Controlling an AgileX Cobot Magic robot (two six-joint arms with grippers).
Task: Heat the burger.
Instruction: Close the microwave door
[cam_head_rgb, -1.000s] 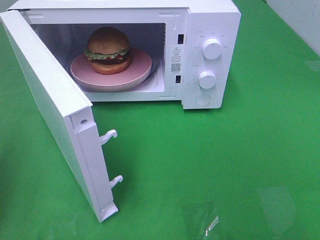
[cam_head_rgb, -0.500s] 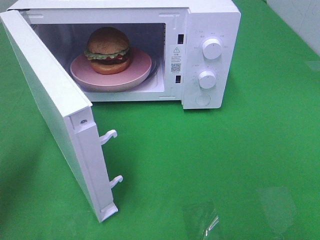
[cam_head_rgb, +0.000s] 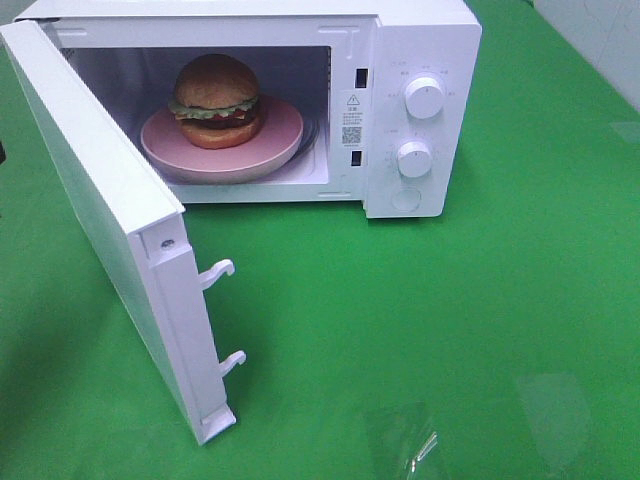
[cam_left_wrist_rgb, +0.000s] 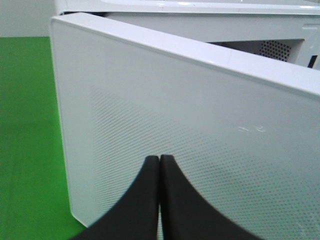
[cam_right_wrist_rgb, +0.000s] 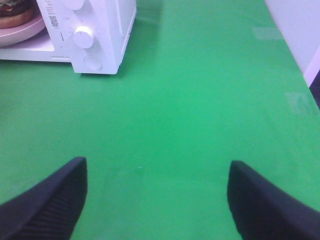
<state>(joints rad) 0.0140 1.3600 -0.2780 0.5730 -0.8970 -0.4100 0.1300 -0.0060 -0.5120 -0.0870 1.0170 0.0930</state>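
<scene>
On the green counter (cam_head_rgb: 450, 330) stands one white microwave (cam_head_rgb: 420, 30), the largest thing on it. Its single door (cam_head_rgb: 90, 200) is swung wide open toward the left side of the exterior view. The door's outer face carries a fine dotted mesh pattern. Inside the cavity lies one round pink plate (cam_head_rgb: 285, 135), and on that plate sits the one burger (cam_head_rgb: 216, 100), upright, with its domed brown bun over a ruffle of green lettuce. On the control panel to the right of the cavity there are two white round knobs, one (cam_head_rgb: 424, 97) above the other (cam_head_rgb: 414, 158). Below them is one round button (cam_head_rgb: 406, 200). Small grey markings ring the knobs but are too fine to read. One white sticker (cam_head_rgb: 352, 118) on the frame between cavity and panel bears a warning triangle and a QR code; its text is illegible. Two white latch hooks (cam_head_rgb: 218, 272) (cam_head_rgb: 232, 362) stick out from the door's free edge, one above the other. The left tool (cam_left_wrist_rgb: 159, 160) is closed, its two black fingers pressed together on nothing, close to the door's outer face; whether it touches cannot be told. The right tool (cam_right_wrist_rgb: 156, 165) is spread wide and empty above bare counter, well apart from the microwave.
</scene>
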